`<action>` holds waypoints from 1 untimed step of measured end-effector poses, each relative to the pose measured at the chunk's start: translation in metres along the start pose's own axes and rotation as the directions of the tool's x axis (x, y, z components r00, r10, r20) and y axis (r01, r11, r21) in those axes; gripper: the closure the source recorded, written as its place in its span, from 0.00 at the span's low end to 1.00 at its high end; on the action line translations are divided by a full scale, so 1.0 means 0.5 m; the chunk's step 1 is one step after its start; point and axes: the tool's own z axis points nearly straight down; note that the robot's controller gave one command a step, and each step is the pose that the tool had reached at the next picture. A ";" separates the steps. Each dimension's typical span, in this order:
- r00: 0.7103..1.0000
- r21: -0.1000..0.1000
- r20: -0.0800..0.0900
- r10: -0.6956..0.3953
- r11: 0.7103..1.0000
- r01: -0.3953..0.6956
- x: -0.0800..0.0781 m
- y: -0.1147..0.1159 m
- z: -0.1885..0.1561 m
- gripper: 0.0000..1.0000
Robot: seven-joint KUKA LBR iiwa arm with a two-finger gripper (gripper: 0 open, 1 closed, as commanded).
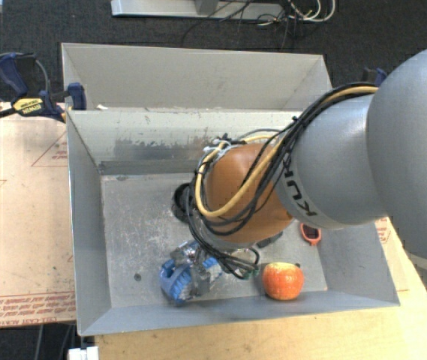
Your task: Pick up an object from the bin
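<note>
**End effector low beside blue object, close to front wall**

The end effector (198, 267) sits low in the bin (123, 201), beneath the arm's orange cover (236, 193). A blue, crumpled-looking object (172, 280) lies immediately to its view-left, touching or nearly so; which of the two cannot be told. To its view-right, apart from it, lies a round orange fruit (283, 281). Farther right and up is a small red-orange piece (311, 235).

The bin's front wall runs close below the end effector. Bare floor extends to its left and upper left.

End effector opening: cannot be told — cables (232, 259) and the blue object obscure it.
</note>
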 end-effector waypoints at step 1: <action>1.000 -0.002 -0.004 0.001 1.000 -0.001 0.002 0.002 -0.052 1.00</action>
